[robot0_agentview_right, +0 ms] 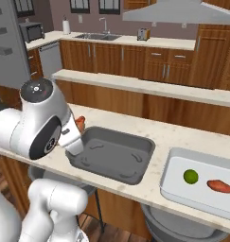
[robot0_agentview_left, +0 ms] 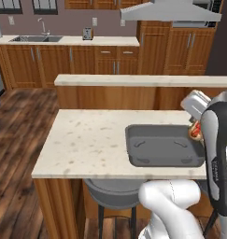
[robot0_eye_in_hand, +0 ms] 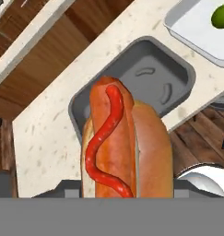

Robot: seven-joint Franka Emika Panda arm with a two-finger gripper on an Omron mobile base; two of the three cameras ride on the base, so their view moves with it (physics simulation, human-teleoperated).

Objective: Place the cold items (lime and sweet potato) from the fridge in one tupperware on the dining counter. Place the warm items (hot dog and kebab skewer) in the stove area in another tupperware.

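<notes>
A hot dog [robot0_eye_in_hand: 125, 143] with a ketchup squiggle stands between my fingers, and my gripper [robot0_eye_in_hand: 127, 184] is shut on it. It hangs over the near edge of the empty grey tupperware [robot0_eye_in_hand: 152, 76] on the dining counter [robot0_agentview_left: 87, 140]. From the base views the hot dog [robot0_agentview_left: 195, 131] [robot0_agentview_right: 80, 124] peeks out from behind my arm, beside the grey tupperware [robot0_agentview_left: 164, 149] [robot0_agentview_right: 111, 153]. A white tupperware [robot0_agentview_right: 201, 191] [robot0_eye_in_hand: 196, 27] to the right holds the lime [robot0_agentview_right: 190, 177] [robot0_eye_in_hand: 221, 14] and the sweet potato [robot0_agentview_right: 220, 186]. The kebab skewer is out of view.
A raised wooden ledge [robot0_agentview_left: 143, 80] runs along the far side of the counter. A grey stool [robot0_agentview_left: 115, 193] sits under the counter's near edge. The range hood [robot0_agentview_left: 171, 11] hangs overhead, and cabinets with a sink [robot0_agentview_left: 35, 39] line the back wall.
</notes>
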